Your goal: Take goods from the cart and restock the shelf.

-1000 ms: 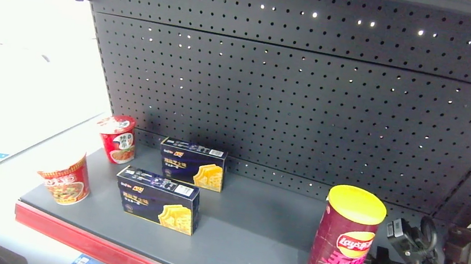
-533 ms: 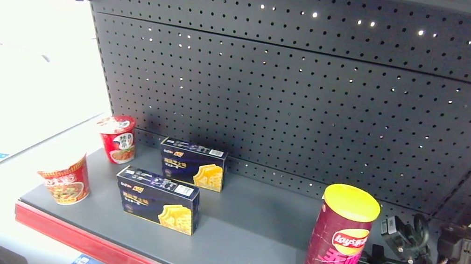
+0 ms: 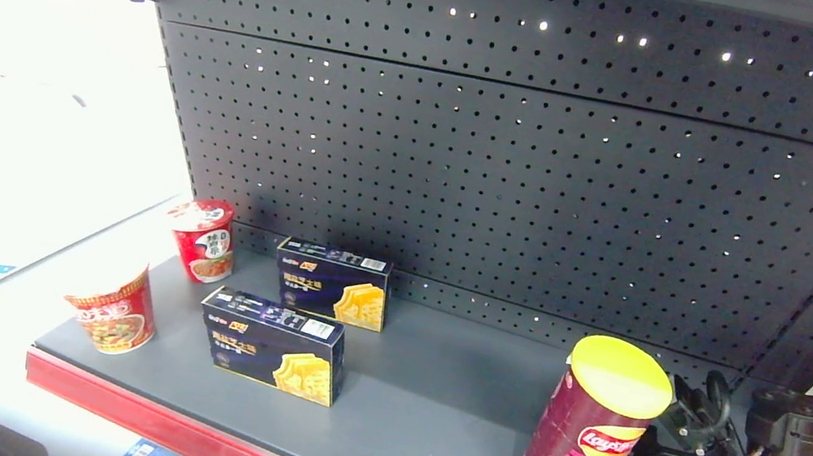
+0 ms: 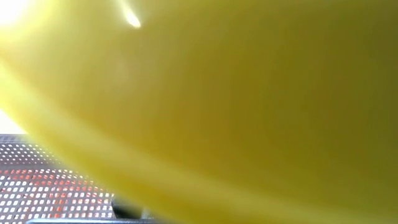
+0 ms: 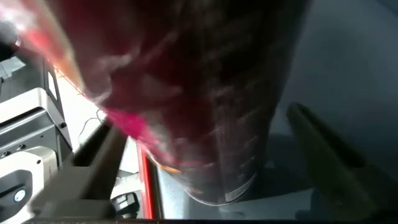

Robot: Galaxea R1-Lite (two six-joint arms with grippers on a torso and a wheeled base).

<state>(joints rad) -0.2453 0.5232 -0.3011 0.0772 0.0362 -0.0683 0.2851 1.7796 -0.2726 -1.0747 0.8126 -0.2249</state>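
Grey shelf (image 3: 426, 411), black pegboard (image 3: 504, 178) behind

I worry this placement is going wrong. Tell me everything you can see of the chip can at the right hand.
The chip can is a tall maroon tube, cardboard by its look, with a printed label and a closed yellow lid. Its base seems to rest near the front right of the grey shelf, and it tilts, top toward the arm. The right hand straddles its lower part, open; one finger stands clear of it.
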